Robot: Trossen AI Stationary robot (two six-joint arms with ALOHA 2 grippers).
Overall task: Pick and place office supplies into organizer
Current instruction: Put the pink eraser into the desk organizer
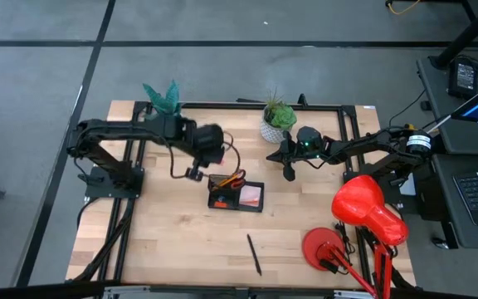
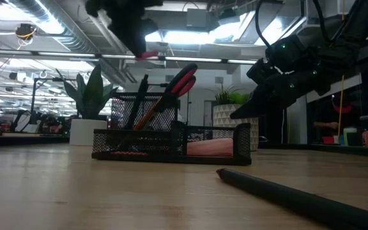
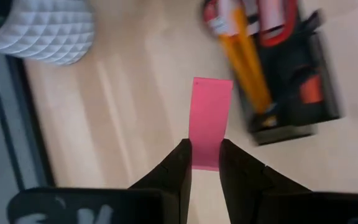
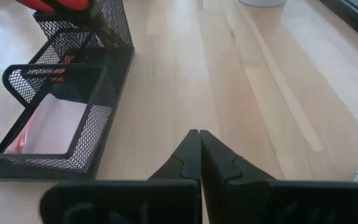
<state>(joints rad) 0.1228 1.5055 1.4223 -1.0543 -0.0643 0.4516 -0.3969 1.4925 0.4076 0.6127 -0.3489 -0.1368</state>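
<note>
left wrist view: left end effector point(image 3: 205, 163) pinching pink sticky note point(image 3: 210, 121) above worktop point(image 3: 129, 112), beside organizer point(image 3: 303, 81); high view hides note. right end effector point(image 4: 199, 155) pressed together, empty, near organizer.

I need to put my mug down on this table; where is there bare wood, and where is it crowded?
Bare wood: the broad front-left area, left of the black pen and in front of the organizer. Crowded: around the organizer, where the left gripper holds a pink sticky note, and the right front by the red lamp.
</note>
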